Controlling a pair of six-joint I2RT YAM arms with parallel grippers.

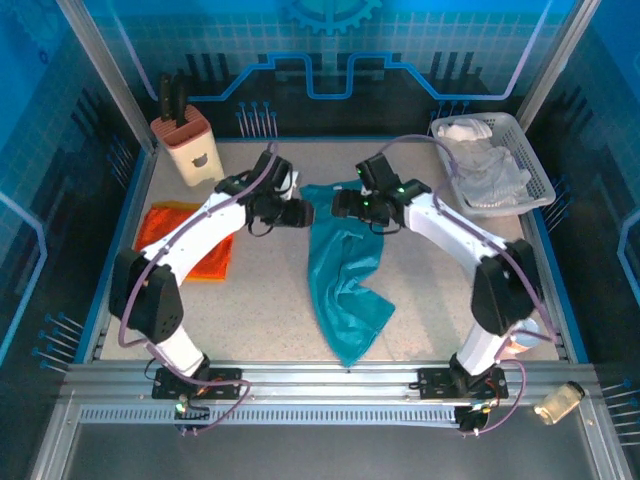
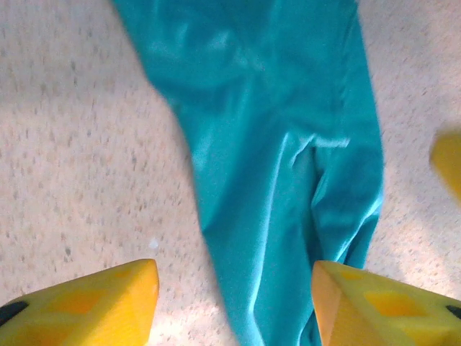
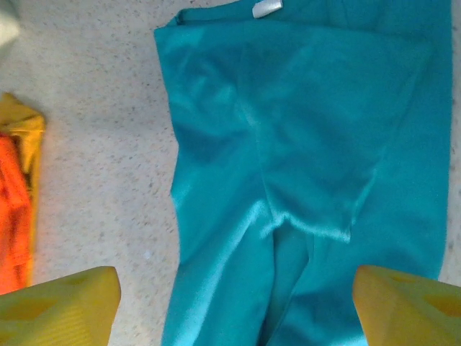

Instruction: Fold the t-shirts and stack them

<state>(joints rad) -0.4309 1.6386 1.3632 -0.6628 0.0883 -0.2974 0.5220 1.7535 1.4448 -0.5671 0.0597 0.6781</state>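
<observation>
The teal t-shirt (image 1: 345,270) lies crumpled in a long strip down the middle of the table, unfolded. In the right wrist view the teal t-shirt (image 3: 302,144) has a white neck tag (image 3: 266,9) at its far edge. My left gripper (image 1: 302,213) and right gripper (image 1: 338,205) hover face to face over the shirt's far end. The left gripper (image 2: 234,303) is open above the teal t-shirt (image 2: 274,144), holding nothing. Likewise the right gripper (image 3: 234,306) is open and holds nothing. The orange t-shirt (image 1: 190,245) lies folded at the left, its yellow edge (image 3: 25,137) showing.
A knife block (image 1: 187,145) stands at the back left. At the back right, a white basket (image 1: 530,170) holds pale cloths. A small jar (image 1: 560,402) lies off the table at the front right. A blue rim (image 1: 115,260) bounds the table.
</observation>
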